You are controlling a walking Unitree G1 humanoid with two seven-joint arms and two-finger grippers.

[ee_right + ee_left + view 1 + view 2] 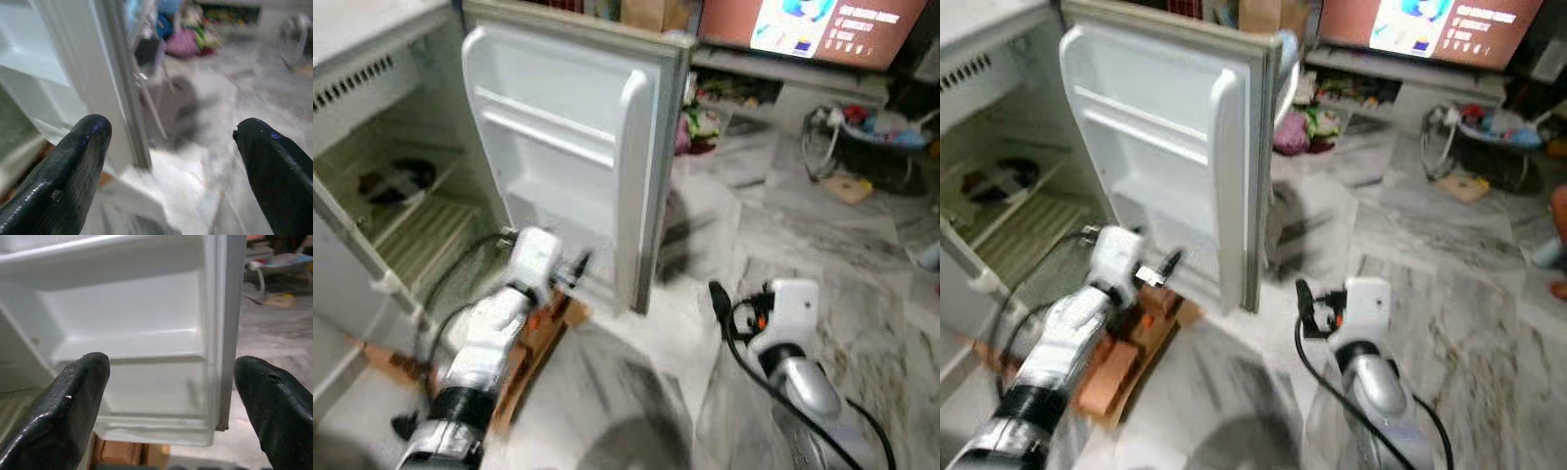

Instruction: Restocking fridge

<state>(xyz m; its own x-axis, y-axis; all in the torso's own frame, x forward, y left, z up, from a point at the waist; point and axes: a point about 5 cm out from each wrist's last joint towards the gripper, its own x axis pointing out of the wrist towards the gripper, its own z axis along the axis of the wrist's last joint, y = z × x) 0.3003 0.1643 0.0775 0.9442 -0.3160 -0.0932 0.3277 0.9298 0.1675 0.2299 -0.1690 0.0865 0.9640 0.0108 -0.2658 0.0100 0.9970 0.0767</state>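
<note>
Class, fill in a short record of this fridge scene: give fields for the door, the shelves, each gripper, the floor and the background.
fridge door: swung open, its inner shelves bare
fridge interior: slatted shelf, dark item further back
left gripper: open, holding nothing, close to the door's lower inner side
right gripper: open, holding nothing, over the floor to the right of the door
floor: grey marble
cardboard: open box with reddish-brown items, on the floor in front of the fridge
background: lit screen, baby bouncer

Home: fridge point(558, 147), television point(822, 29), marble floor point(862, 255)
</note>
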